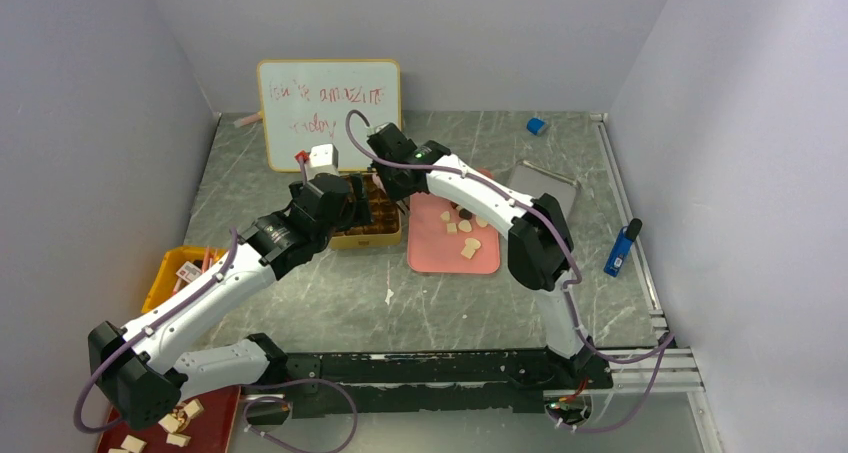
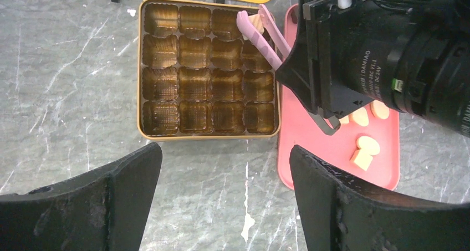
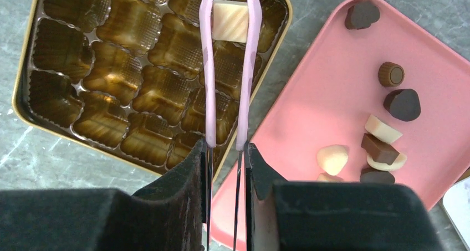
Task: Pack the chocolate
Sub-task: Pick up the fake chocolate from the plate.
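My right gripper [image 3: 224, 151] is shut on pink tweezers [image 3: 208, 85]. Their tips pinch a pale cream square chocolate [image 3: 230, 20] over a far-row cell of the gold box [image 3: 22, 115], whose other cells look empty. Several more chocolates [image 3: 402, 104], dark brown and pale, lie on the pink tray [image 3: 310, 96] to the box's right. My left gripper [image 2: 226, 168] hangs open above the left part of the box [image 2: 208, 136], holding nothing. From above, both grippers [image 1: 335, 198] [image 1: 385, 158] crowd over the box [image 1: 365, 238].
A whiteboard [image 1: 328, 113] leans on the back wall behind the box. A metal lid [image 1: 545, 188] lies right of the pink tray [image 1: 440, 248]. A yellow bin [image 1: 170, 273] and a red tray [image 1: 215, 428] with beige chunks sit near left. A blue object [image 1: 620, 248] lies far right.
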